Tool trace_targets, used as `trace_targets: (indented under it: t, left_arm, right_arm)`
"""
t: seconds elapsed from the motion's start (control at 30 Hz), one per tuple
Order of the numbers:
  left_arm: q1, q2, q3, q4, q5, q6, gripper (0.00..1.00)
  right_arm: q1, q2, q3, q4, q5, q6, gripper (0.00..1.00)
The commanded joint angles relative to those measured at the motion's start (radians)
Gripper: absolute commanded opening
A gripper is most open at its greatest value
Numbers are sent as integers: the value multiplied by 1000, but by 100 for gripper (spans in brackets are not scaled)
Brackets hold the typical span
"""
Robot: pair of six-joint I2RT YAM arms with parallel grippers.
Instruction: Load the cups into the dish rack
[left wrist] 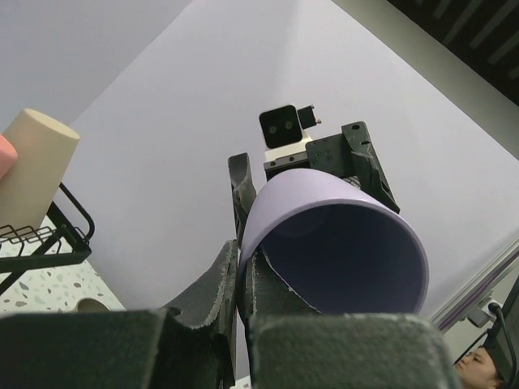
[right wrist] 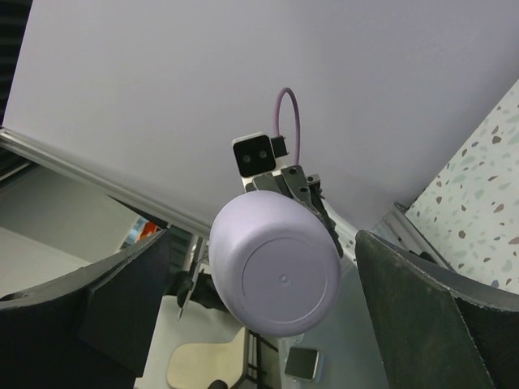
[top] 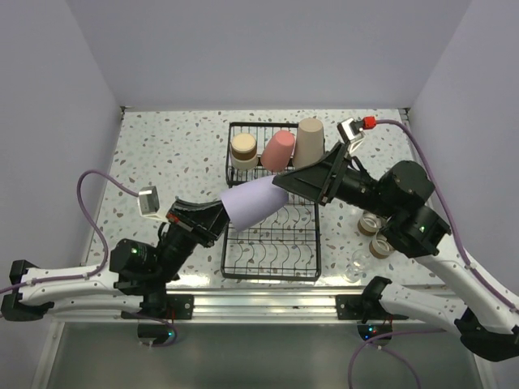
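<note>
Although the speckled table (top: 162,146) has cups on it to the right of the dish rack (top: 272,253), the job looks a little under halfway done.

Three cups stand upside down in the rack's raised basket at the far end: a tall beige cup (top: 309,142), a pink cup (top: 278,150) and a short tan cup (top: 243,150). The lower section of curved tines holds nothing.

Over those tines, the left gripper (left wrist: 246,267) has its fingers pressed together on the rim wall of the lavender cup (top: 255,203). The cup lies on its side in the air, with its mouth toward the left arm. The right gripper (top: 284,184) faces the cup's flat base with its fingers spread wide and grips nothing. From its wrist view, the base sits between the two fingers, seemingly apart from both. This looks like a hand-over about to happen.

So one cup is in transit and three wait on the table beside the right arm. These are two short tan cups (top: 371,222) close together and, nearer the front edge, a tiny clear glass (top: 355,264).
</note>
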Motion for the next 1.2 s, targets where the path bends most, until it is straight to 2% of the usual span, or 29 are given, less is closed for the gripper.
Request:
trace_targets:
  t: [0.0,0.17,0.2,0.4,0.53,0.57,0.63,0.67,0.7,0.77,0.8,0.83,0.9,0.93,1.03,1.17]
  left_arm:
    - [9,14,-2,146,-31,36,0]
    - [35,44,5,162,-23,30,0]
    - [40,51,5,162,-21,22,0]
    - [44,86,-2,165,-8,-16,0]
    - [44,98,-9,165,-1,-39,0]
    - [44,103,-10,163,-1,-44,0]
    - [44,109,-9,144,-8,-62,0]
    - [46,112,1,127,-12,-71,0]
    - [46,114,10,102,-20,-82,0]
    - [46,117,37,21,-31,-114,7]
    - [46,117,47,-1,-32,-120,11]
    - [44,117,57,-54,-32,-139,19]
    - [44,115,88,-114,-32,-157,29]
    - [44,114,111,-181,-31,-176,41]
    - [44,101,126,-286,-15,-209,57]
    - [44,72,151,-427,-11,-260,65]
  right_arm:
    - [21,-8,35,39,-27,2,98]
    - [30,-13,38,30,-35,-3,95]
    - [28,-13,40,30,-35,-1,89]
    - [30,-8,49,30,-36,-3,73]
    - [30,-8,50,27,-36,0,58]
    - [30,-10,50,25,-38,0,48]
    - [30,-16,47,21,-38,0,37]
    - [30,-18,47,16,-38,-4,24]
    - [30,-19,49,9,-33,-6,19]
    - [30,-27,55,-30,-24,-24,3]
    - [30,-31,63,-51,-15,-35,0]
    - [31,-42,66,-80,5,-48,0]
    - [30,-53,70,-111,32,-64,0]
    - [30,-62,73,-137,52,-78,0]
    - [30,-65,101,-203,74,-110,0]
    - [28,-62,182,-326,146,-193,0]
